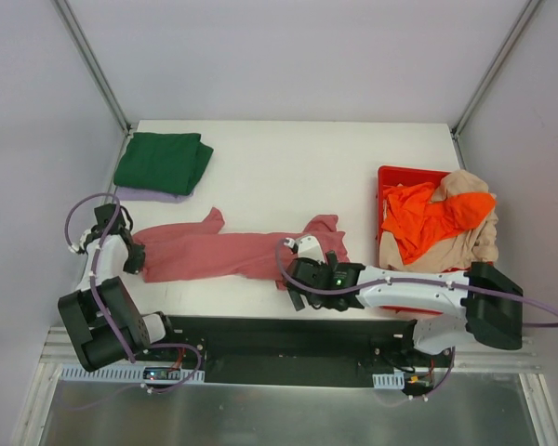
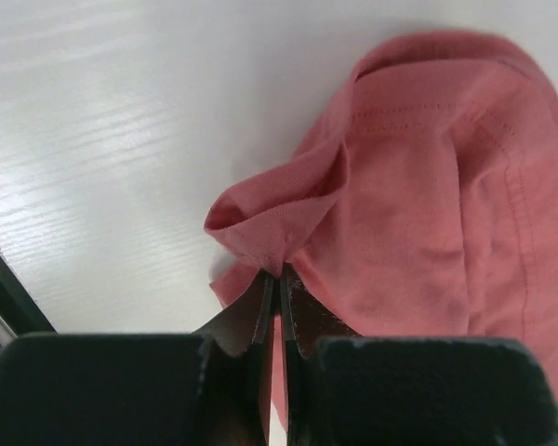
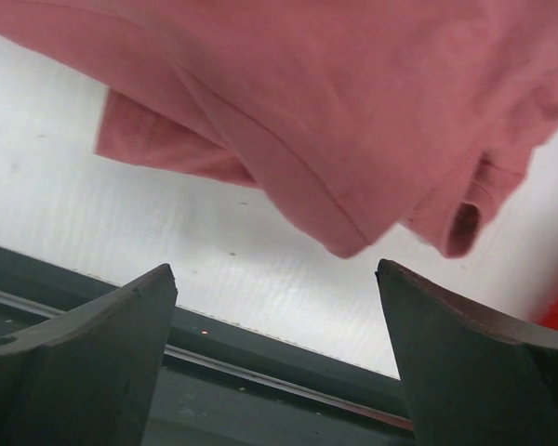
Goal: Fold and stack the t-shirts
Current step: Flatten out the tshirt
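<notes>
A dusty rose-red t-shirt (image 1: pixel 232 249) lies stretched in a long band across the front of the table. My left gripper (image 1: pixel 136 257) is shut on a pinched fold at its left end (image 2: pixel 260 232). My right gripper (image 1: pixel 295 290) is open and empty, just in front of the shirt's right end (image 3: pixel 353 111), not touching it. A folded dark green t-shirt (image 1: pixel 164 162) lies on a pale lilac one (image 1: pixel 149 195) at the back left. A bright orange t-shirt (image 1: pixel 432 216) and a beige one (image 1: pixel 470 243) are heaped in the red bin (image 1: pixel 395 177).
The red plastic bin stands at the right edge of the white table (image 1: pixel 288 167). A dark rail (image 1: pixel 288 336) runs along the table's front edge, just below my right gripper. Frame posts rise at both back corners.
</notes>
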